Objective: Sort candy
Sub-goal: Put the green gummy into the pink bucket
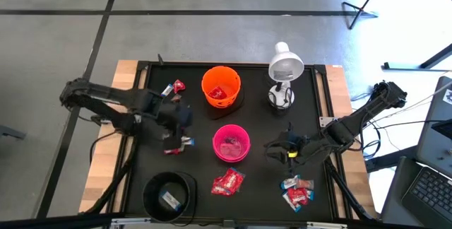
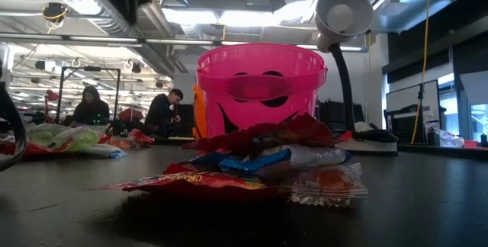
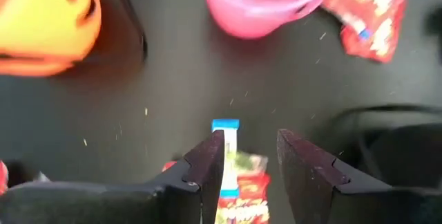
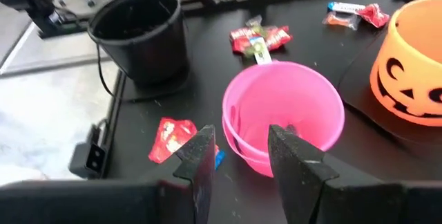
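My left gripper [image 1: 182, 124] is open over a small pile of candy [image 1: 178, 144] at the table's left. In the left wrist view a blue-and-white sweet [image 3: 226, 141] lies along one finger [image 3: 210, 158], with red and green sweets [image 3: 243, 189] between the two fingers. My right gripper [image 1: 277, 148] is open and empty, right of the pink bowl [image 1: 231, 143], which it faces in the right wrist view [image 4: 283, 117]. More candy lies near the front edge [image 1: 227, 181], at the front right [image 1: 296, 192] and at the far left [image 1: 174, 87]. My left gripper stands with a finger right beside the blue-and-white sweet [image 3: 224, 131], but I cannot tell whether it touches it. The sweet lies flat on the table.
An orange bowl [image 1: 221, 86] with red candy stands at the back, and a black bowl [image 1: 169, 192] holding one sweet at the front left. A white desk lamp [image 1: 284, 70] stands at the back right. People sit in the room beyond [image 2: 164, 110].
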Controlling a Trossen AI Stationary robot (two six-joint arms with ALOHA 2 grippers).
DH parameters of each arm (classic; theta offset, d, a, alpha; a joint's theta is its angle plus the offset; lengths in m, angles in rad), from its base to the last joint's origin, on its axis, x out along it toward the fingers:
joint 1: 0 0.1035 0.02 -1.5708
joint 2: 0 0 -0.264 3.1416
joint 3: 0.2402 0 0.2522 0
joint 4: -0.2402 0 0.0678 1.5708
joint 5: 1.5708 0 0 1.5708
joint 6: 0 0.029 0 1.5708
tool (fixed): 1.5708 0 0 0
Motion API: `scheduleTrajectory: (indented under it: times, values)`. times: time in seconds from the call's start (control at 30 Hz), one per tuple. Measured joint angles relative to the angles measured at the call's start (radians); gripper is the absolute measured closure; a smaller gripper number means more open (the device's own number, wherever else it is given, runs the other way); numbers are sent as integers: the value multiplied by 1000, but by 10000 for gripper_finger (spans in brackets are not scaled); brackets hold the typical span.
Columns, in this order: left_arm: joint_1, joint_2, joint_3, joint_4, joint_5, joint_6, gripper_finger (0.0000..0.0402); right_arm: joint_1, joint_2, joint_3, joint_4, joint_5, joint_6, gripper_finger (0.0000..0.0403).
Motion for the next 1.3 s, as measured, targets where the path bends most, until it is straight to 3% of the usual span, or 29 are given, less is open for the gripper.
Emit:
scheduleTrajectory:
  times: [0.2, 0.57, 0.8, 1.3]
  values:
    - [108, 1, -158, 39, 116, 37, 276, 0, 0, -3, -103, -3, 52, 272]
    - [85, 28, -400, 259, 165, 21, 276, 0, 0, -35, -144, 72, 55, 272]
    - [85, 73, -428, 405, 160, 2, 276, 0, 0, -35, -143, 72, 55, 272]
    - [85, 211, -429, 390, 87, 2, 277, 0, 0, -35, -140, 63, 81, 272]
